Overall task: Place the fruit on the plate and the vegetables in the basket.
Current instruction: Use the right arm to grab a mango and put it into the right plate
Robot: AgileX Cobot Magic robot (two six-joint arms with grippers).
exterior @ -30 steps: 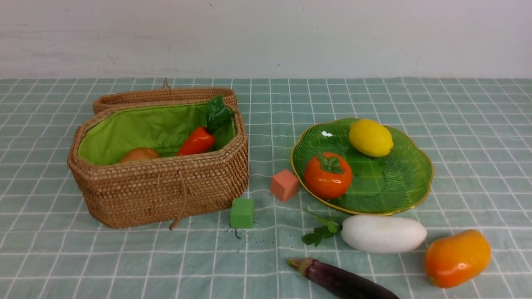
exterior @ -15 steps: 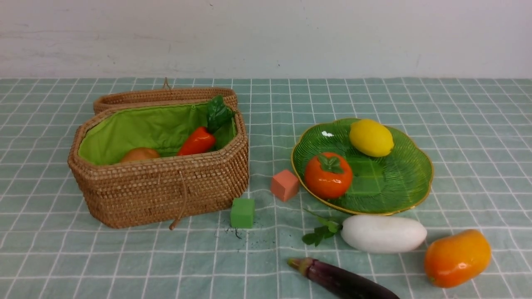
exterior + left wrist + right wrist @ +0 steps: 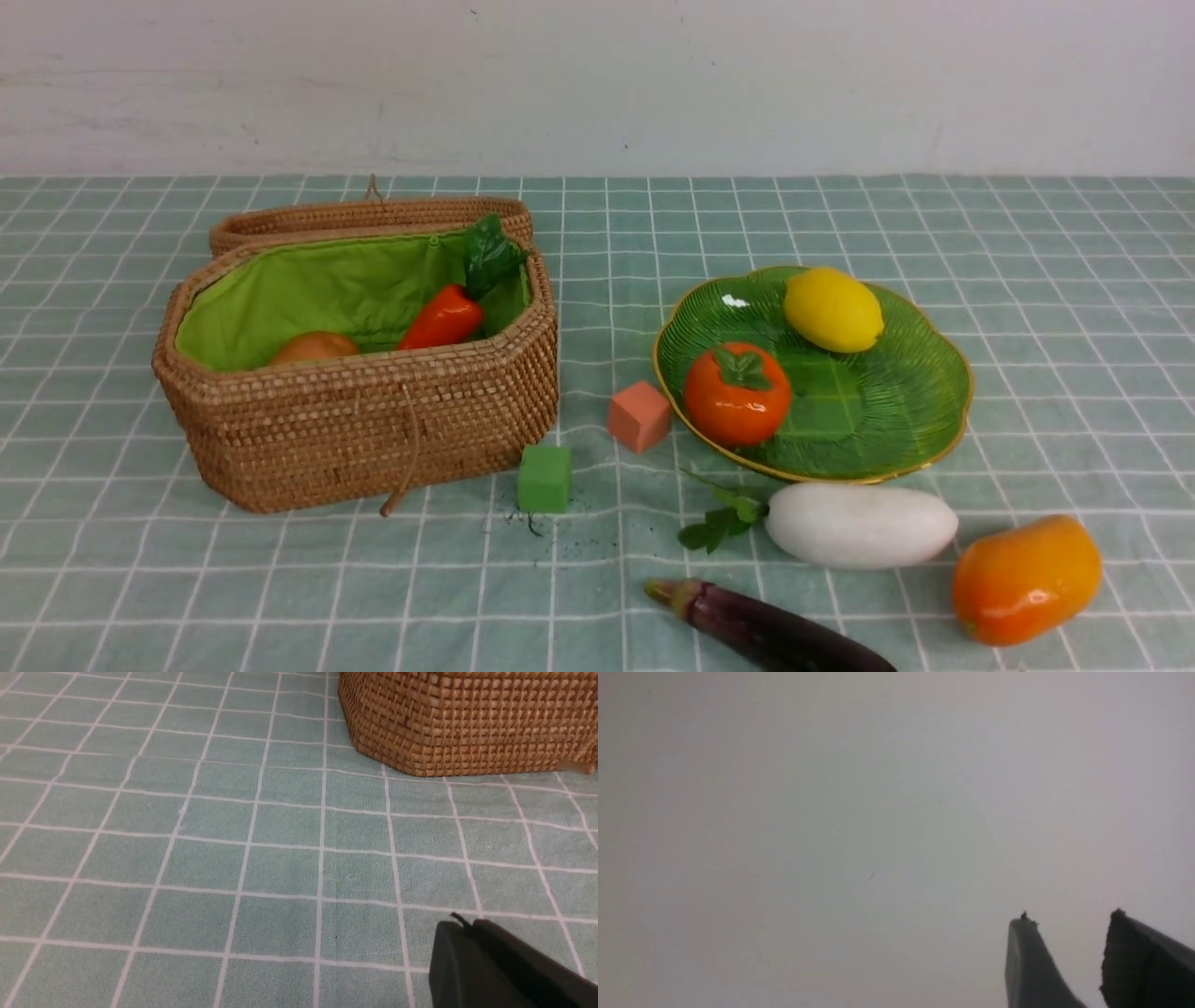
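The plate (image 3: 896, 411) sits on the right half of the checked tablecloth (image 3: 597, 560) with the lemon (image 3: 833, 309) at its far side and the persimmon (image 3: 737, 393) at its near left edge. The mango (image 3: 1027, 580) lies off the plate, on the cloth to its near right. The white radish (image 3: 861, 525) lies just in front of the plate's rim, and the eggplant (image 3: 775, 633) lies nearer the camera. On the left, the basket (image 3: 364, 429) stands open, its lid (image 3: 364, 217) folded back, holding the red pepper and a brownish round vegetable (image 3: 314, 346). A salmon cube (image 3: 639, 416) and a green cube (image 3: 544, 478) rest between basket and plate. The left gripper (image 3: 469, 926) hangs low over bare cloth near the basket's corner, its fingers pressed together and empty. The right gripper (image 3: 1069, 919) faces a blank pale surface, fingers apart with nothing between them.
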